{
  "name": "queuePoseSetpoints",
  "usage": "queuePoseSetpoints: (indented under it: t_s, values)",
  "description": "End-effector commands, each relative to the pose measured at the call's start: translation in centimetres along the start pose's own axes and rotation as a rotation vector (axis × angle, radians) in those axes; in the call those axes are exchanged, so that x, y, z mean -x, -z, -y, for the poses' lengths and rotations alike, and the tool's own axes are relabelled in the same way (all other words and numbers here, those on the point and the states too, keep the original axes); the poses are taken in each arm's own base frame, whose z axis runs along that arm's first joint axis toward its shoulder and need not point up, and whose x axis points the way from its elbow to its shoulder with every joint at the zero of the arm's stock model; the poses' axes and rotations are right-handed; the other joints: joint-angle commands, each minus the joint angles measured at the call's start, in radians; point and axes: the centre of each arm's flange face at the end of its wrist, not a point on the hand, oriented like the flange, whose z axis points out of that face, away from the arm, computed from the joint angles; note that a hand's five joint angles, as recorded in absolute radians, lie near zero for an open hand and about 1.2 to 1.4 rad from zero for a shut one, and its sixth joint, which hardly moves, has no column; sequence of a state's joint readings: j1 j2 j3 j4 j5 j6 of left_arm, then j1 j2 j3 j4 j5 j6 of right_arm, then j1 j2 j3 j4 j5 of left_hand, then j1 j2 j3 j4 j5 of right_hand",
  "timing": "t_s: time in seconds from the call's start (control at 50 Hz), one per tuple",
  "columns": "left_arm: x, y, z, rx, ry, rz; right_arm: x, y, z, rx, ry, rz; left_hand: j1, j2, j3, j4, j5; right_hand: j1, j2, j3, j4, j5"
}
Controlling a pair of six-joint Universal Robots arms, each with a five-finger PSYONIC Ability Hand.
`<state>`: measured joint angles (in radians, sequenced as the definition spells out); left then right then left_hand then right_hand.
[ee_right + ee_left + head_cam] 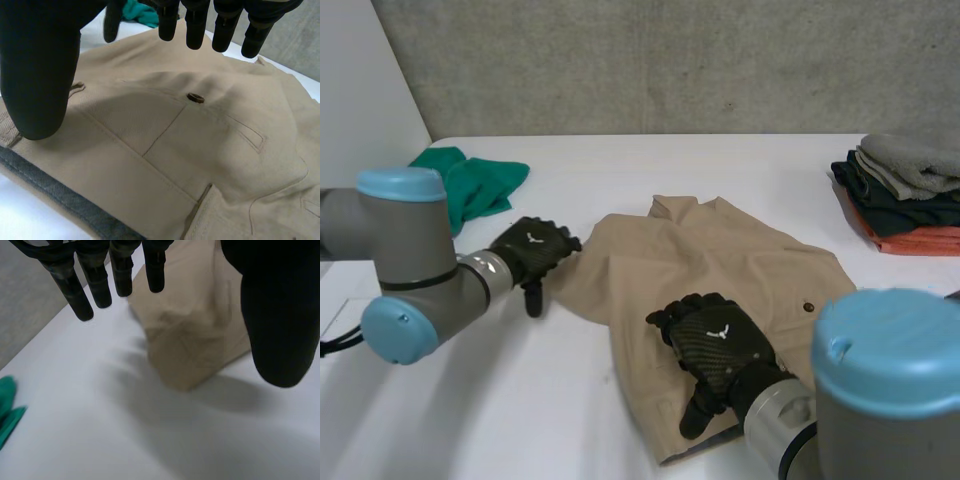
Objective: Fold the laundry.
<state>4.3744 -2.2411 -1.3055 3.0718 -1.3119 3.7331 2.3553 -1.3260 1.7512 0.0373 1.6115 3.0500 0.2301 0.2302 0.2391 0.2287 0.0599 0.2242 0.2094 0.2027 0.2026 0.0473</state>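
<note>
Trousers (pixel 720 270) lay rumpled on the white surface (pixel 520 400), the right hand (pixel 715 345) nearest, over the waistband, its fingers (pixel 195 30) spread and holding nothing. Farther off, the left hand (pixel 532 252) was at the leg end, fingers (pixel 100 285) straight and empty too. A fold seemed about to start, calling for a pinch on that leg end; beyond lay a green cloth (pixel 470 180) and a stack of folded clothes (pixel 910 195).

White table (pixel 620 160) across middle and lower left; grey concrete wall (pixel 670 60) along top; white panel (pixel 360 80) upper left.
</note>
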Motion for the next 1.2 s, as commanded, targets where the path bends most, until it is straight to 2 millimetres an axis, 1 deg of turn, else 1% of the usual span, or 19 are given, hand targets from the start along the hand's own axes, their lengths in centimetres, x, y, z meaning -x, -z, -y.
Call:
queuePoseSetpoints:
  t_s: [0.02,0.12,0.14,0.2,0.22,0.32,0.52,0.68,0.84,0.88,0.9,0.92,0.96,1.04,1.06,1.1,1.12,1.18,1.2]
  values:
    - [-0.8,-2.7,-0.3,-0.09,-0.014,-0.019,1.3,-0.1,-0.8,-0.039,0.035,-0.002,0.265,0.265,0.256,0.266,0.261,-0.05,-0.035,-0.028,-0.028,-0.047]
    - [-1.1,-4.1,-0.7,-0.098,-0.022,-0.018,2.2,-0.4,-1.9,-0.015,0.055,0.023,0.608,0.608,0.599,0.61,0.604,-0.05,-0.035,-0.028,-0.028,-0.047]
    - [-1.3,-4.4,-0.6,-0.102,-0.026,-0.02,2.3,-0.5,-2.2,-0.003,0.057,0.028,0.786,0.786,0.777,0.787,0.782,-0.05,-0.035,-0.028,-0.028,-0.047]
    - [-1.3,-4.6,-0.6,-0.103,-0.029,-0.012,2.3,-0.5,-2.5,0.005,0.058,0.03,1.013,1.013,1.004,1.015,1.009,-0.05,-0.035,-0.028,-0.028,-0.047]
    - [-1.1,-4.7,-0.5,-0.108,-0.03,0.0,2.3,-0.6,-2.6,0.006,0.061,0.033,1.165,1.165,1.156,1.166,1.16,-0.05,-0.035,-0.028,-0.028,-0.047]
    - [-0.6,-5.1,-0.2,-0.135,-0.046,0.057,2.6,-0.3,-2.8,-0.002,0.105,0.043,1.166,1.166,1.157,1.168,1.162,-0.05,-0.035,-0.028,-0.028,-0.047]
    - [-0.5,-5.2,0.7,-0.151,-0.055,0.118,3.5,0.9,-2.2,-0.04,0.278,0.075,1.166,1.166,1.157,1.168,1.162,-0.05,-0.035,-0.028,-0.028,-0.047]
    - [-0.5,-5.1,1.3,-0.167,-0.059,0.121,4.0,-0.5,-4.4,0.0,0.348,0.097,1.166,1.166,1.157,1.168,1.162,-0.05,-0.035,-0.028,-0.028,-0.047]
    - [-0.5,-5.1,1.3,-0.163,-0.062,0.127,4.5,-0.9,-4.7,-0.016,0.358,0.131,1.166,1.166,1.157,1.168,1.162,-0.025,-0.01,-0.004,-0.003,-0.023]
    - [-0.4,-5.2,1.4,-0.164,-0.062,0.134,4.5,-1.0,-5.2,-0.002,0.359,0.129,1.166,1.166,1.157,1.168,1.162,0.299,0.314,0.321,0.321,0.302]
    - [-0.3,-5.1,1.5,-0.165,-0.062,0.137,4.4,-1.1,-5.3,-0.001,0.361,0.125,1.166,1.166,1.157,1.168,1.162,0.615,0.63,0.637,0.637,0.617]
    - [-0.3,-5.1,1.6,-0.165,-0.061,0.139,4.4,-1.3,-5.1,-0.01,0.359,0.116,1.166,1.166,1.157,1.168,1.162,1.138,1.153,1.16,1.16,1.141]
    - [0.1,-4.7,2.2,-0.172,-0.063,0.15,3.8,-1.9,-4.2,-0.062,0.338,0.08,1.166,1.166,1.157,1.168,1.162,1.172,1.187,1.194,1.194,1.174]
    - [1.5,-2.8,4.9,-0.227,-0.061,0.197,2.6,-0.7,0.2,-0.244,0.319,-0.003,1.166,1.166,1.157,1.168,1.162,1.172,1.187,1.194,1.194,1.174]
    - [2.1,-1.6,6.3,-0.252,-0.051,0.217,1.6,0.2,2.5,-0.315,0.312,-0.045,1.166,1.166,1.157,1.168,1.162,1.172,1.187,1.194,1.194,1.174]
    - [2.8,-0.2,7.8,-0.279,-0.035,0.235,0.1,0.8,4.8,-0.377,0.306,-0.104,1.166,1.166,1.157,1.168,1.162,1.172,1.187,1.194,1.194,1.174]
    - [3.4,1.3,9.4,-0.312,-0.014,0.25,-2.3,1.2,7.2,-0.427,0.306,-0.187,1.166,1.166,1.157,1.168,1.162,1.172,1.187,1.194,1.194,1.174]
    - [4.4,3.8,11.8,-0.366,0.018,0.274,-5.1,1.8,9.6,-0.447,0.314,-0.279,1.166,1.166,1.157,1.168,1.162,1.172,1.187,1.194,1.194,1.174]
    - [5.1,5.6,13.3,-0.407,0.038,0.296,-6.8,2.4,11.4,-0.461,0.31,-0.326,1.166,1.166,1.157,1.168,1.162,1.172,1.187,1.194,1.194,1.174]
